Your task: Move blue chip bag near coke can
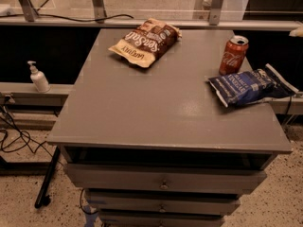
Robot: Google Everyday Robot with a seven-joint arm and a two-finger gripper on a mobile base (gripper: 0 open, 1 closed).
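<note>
- Camera view: blue chip bag [251, 86] is being seen lying flat at the right edge of the table [156, 108], one crimped end overhanging, just beside the upright coke can [233, 55] near the far right corner.
- Gripper [298, 31] is being glimpsed only as a pale sliver beyond that corner; open or closed cannot be told.
- Risks being judged: bag being nudged outward and slipping off; can being toppled by an inward push.

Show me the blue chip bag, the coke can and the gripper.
blue chip bag [246, 86]: camera view, middle of navy face.
coke can [232, 58]: camera view, red side.
gripper [297, 31]: camera view, pale tip at right frame edge.
</note>
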